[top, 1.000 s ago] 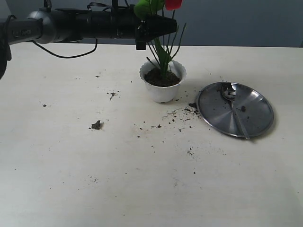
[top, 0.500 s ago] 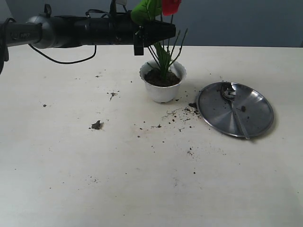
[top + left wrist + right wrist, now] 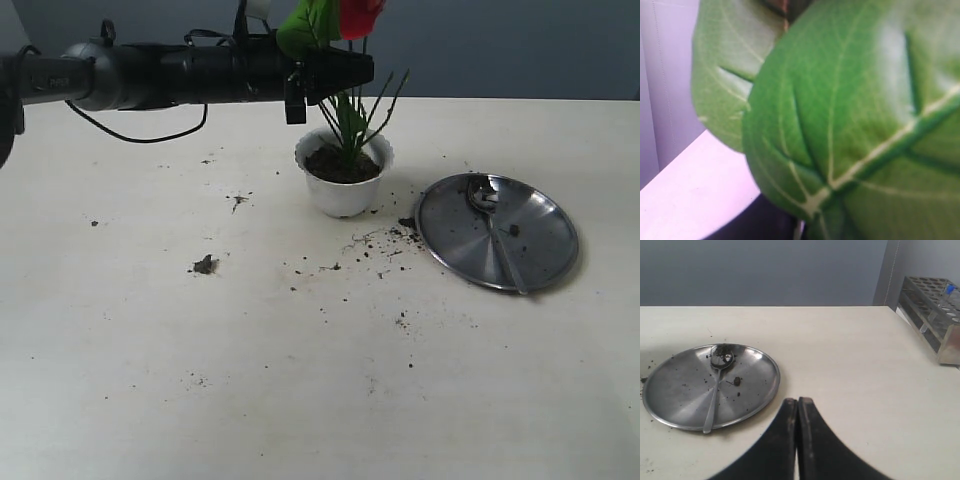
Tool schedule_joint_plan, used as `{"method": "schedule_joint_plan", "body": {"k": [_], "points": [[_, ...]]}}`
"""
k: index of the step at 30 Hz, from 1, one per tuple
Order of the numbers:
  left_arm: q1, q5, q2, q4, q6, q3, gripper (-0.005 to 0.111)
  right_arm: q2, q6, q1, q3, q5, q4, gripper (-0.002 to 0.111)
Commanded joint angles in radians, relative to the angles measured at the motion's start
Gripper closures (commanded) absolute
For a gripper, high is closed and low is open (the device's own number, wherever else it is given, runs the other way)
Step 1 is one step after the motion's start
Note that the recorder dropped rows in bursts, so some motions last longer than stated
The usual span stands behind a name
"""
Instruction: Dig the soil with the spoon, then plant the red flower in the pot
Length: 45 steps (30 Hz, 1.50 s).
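Left gripper: Yours (image 3: pixel 352 72) hangs above the pot near the far edge of the surface (image 3: pixel 300 380), clenched across the thin green stems of the red flower (image 3: pixel 347 118), just under the blooms.
Left wrist view: You see little but a big green leaf (image 3: pixel 850 125) pressed up against the lens; the gripper itself is hidden there.
Red flower: Its stems run down into the pot and stand roughly upright, fanning a little toward the right edge; the red bloom is cut off at the top of the exterior view.
Pot: White (image 3: pixel 343 190), upright, filled with dark soil (image 3: pixel 335 163) around the stems.
Loose soil: Specks lie on the surface between the pot and the steel plate (image 3: pixel 540 235), and a small clump (image 3: pixel 205 265) lies toward the left edge.
Spoon: It (image 3: pixel 492 228) lies on the steel plate, well apart from both grippers, with crumbs in its bowl.
Right gripper: Yours (image 3: pixel 798 405) is pressed shut on nothing, held away from the plate, out of the exterior view.
Rack: One (image 3: pixel 935 305) stands at the surface's edge in the right wrist view.
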Motion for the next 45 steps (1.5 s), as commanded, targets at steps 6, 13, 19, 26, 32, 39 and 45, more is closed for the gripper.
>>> {"method": "schedule_joint_plan", "body": {"k": [6,13,19,26,32,39,45], "points": [[-0.016,-0.075,0.065,0.147,-0.015,0.026,0.106,-0.006,-0.002,-0.004,0.001,-0.005,0.000,0.109],[-0.006,-0.075,0.067,0.169,-0.012,0.026,0.106,-0.006,-0.002,-0.004,0.001,-0.010,-0.005,0.109],[0.024,-0.075,0.067,0.183,-0.012,0.026,0.106,-0.006,-0.002,-0.004,0.001,-0.010,-0.007,0.109],[0.024,-0.075,0.067,0.169,0.013,0.026,0.106,-0.006,-0.002,-0.004,0.001,-0.010,-0.007,0.109],[0.024,-0.075,0.067,0.169,0.013,0.026,0.106,-0.006,-0.002,-0.004,0.001,-0.005,-0.002,0.109],[-0.011,-0.075,0.067,0.177,0.020,0.026,0.106,-0.006,-0.002,-0.004,0.001,-0.005,-0.002,0.109],[-0.011,-0.075,0.067,0.191,0.020,0.026,0.106,-0.006,-0.002,-0.004,0.001,-0.005,-0.002,0.109]]}}
